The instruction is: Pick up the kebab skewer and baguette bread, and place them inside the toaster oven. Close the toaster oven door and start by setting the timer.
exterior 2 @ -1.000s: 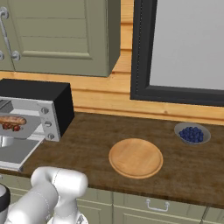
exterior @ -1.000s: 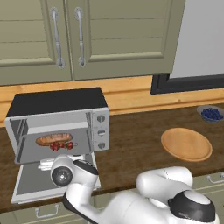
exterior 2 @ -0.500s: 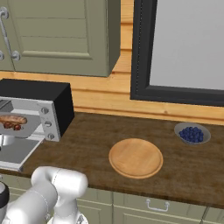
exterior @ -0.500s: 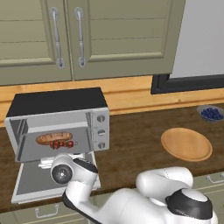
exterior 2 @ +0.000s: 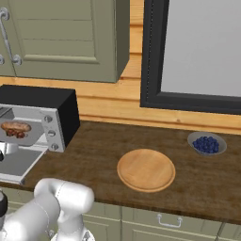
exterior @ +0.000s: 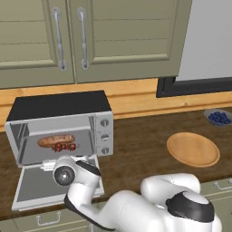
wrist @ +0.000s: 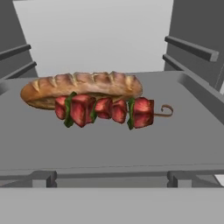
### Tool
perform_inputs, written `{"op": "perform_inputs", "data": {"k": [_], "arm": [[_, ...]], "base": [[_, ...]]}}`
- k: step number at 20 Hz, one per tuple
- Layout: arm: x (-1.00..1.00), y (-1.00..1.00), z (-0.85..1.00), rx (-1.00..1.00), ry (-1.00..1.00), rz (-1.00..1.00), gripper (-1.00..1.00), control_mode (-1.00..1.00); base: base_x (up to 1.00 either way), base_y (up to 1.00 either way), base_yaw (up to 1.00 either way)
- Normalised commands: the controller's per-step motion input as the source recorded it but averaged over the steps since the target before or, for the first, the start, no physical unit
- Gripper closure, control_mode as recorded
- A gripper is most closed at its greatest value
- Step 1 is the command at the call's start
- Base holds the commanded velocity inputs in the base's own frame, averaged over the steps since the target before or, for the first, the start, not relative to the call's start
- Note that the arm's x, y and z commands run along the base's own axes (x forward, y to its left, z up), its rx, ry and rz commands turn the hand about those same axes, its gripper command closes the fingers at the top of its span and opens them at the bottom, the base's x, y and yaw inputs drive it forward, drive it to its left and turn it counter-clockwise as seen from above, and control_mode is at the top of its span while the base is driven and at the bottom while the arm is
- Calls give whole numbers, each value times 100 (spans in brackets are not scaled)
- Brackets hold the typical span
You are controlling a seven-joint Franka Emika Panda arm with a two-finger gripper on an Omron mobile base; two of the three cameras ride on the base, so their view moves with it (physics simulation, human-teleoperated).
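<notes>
Hand view: kebab skewer [wrist: 107, 110] against baguette bread [wrist: 81, 87]

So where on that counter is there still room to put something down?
The brown counter is bare between the toaster oven and the round wooden board, and along its front edge. By the open door it is crowded: the arm hangs over it. Blueberry bowl takes the far corner.

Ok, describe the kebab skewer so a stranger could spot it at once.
Find the toaster oven at the counter's left end, its door dropped open. On the tray inside, the kebab skewer lies just in front of the baguette bread: red chunks on a thin stick, not a golden loaf.
</notes>
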Motion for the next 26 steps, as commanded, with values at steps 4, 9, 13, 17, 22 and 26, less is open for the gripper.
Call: {"op": "perform_inputs", "data": {"k": [4,9,13,17,22,26], "arm": [[24,0,0,0,0,0,-100,-100],[26,0,0,0,0,0,-100,-100],[29,0,0,0,0,0,-100,-100],[28,0,0,0,0,1,-100,-100],[28,0,0,0,0,1,-100,-100],[33,0,0,0,0,1,-100,-100]], "base": [[0,0,0],[0,0,0],[0,0,0],[0,0,0],[0,0,0],[0,0,0]]}}
